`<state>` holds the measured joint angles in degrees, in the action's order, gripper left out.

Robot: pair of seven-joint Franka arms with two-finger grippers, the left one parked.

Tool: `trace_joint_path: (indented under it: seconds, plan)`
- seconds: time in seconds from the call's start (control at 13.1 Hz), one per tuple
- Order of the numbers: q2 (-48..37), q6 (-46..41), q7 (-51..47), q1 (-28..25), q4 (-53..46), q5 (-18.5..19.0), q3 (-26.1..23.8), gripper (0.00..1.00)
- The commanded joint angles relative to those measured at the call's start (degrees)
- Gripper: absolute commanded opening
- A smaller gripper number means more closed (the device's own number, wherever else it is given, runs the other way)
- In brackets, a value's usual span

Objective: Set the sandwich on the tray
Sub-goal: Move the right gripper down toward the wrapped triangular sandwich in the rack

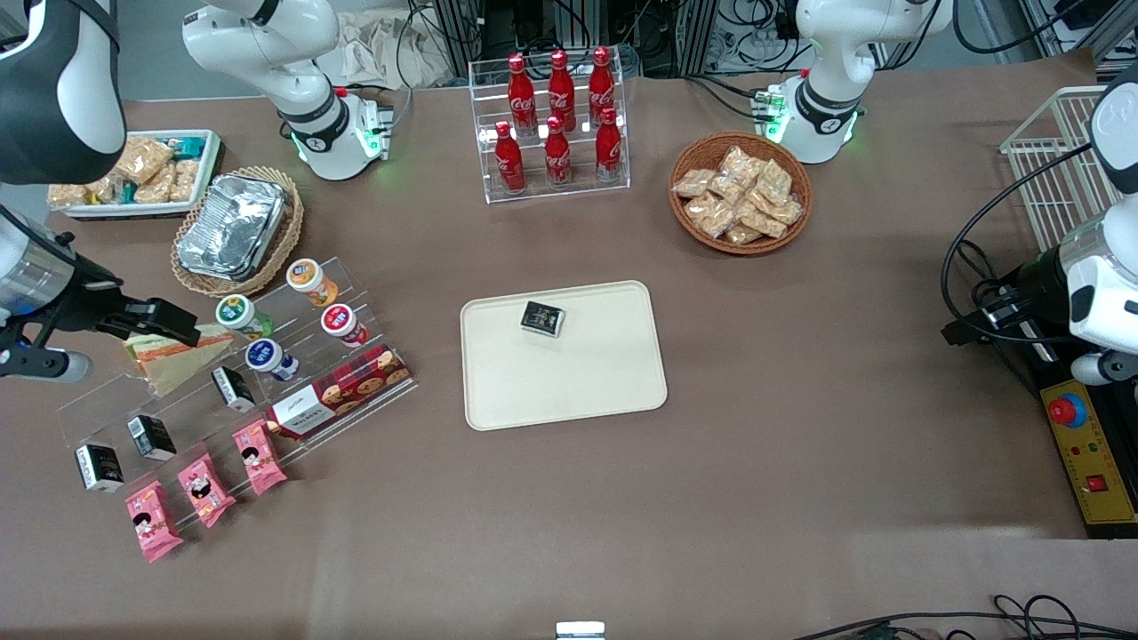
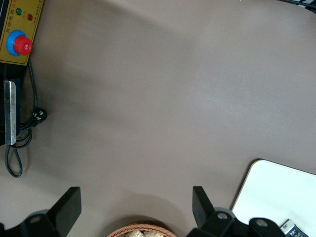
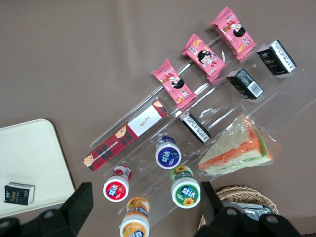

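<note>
Cream tray (image 1: 563, 360) lies mid-table in the front view, the sandwich (image 1: 178, 354) on a clear stand (image 1: 222, 391) toward the working arm's end, well below the gripper (image 1: 182, 326) and off to one side. Wrist view: fingers (image 3: 79, 205) spread wide, empty, sandwich (image 3: 237, 150) apart

Sandwich (image 1: 178, 354) (image 3: 238, 149): lying on the clear stepped rack (image 1: 231, 382) toward the working arm's end of the table, just beside the small cups (image 1: 267, 356).
Gripper (image 1: 169, 322) (image 3: 145, 205): hanging above the rack, fingers spread apart, overlapping the sandwich's edge in the front view.
Tray (image 1: 578, 382) (image 3: 34, 158): sitting mid-table, well apart from the rack; a small box (image 1: 543, 318) (image 3: 19, 193) is lying on it.
Packets (image 1: 204, 487): resting on the rack's step nearest the front camera.
Cookie box (image 1: 342, 389): lying along the rack's edge nearest the tray.
Wicker basket (image 1: 238, 229): sitting farther from the front camera than the rack.
</note>
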<state>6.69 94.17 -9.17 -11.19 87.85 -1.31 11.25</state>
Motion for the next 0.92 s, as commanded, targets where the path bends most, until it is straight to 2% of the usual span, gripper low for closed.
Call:
trace_joint_path:
  seconds: [0.0,0.08,0.23,0.46,0.69,0.84]
  plan:
    - [-0.6,-1.4,-2.4,0.3,-0.4,2.7,1.3,0.97]
    - [-0.5,-1.4,-7.0,0.4,0.0,4.6,1.8,0.97]
    - [0.0,-1.4,-20.4,1.3,0.2,4.9,1.9,0.97]
    - [0.4,-4.7,-31.9,3.1,0.2,5.4,1.9,0.97]
    - [1.7,-5.1,-40.0,4.5,0.3,5.4,1.9,0.97]
    - [2.8,-5.1,-39.8,7.7,0.4,5.3,1.8,0.97]
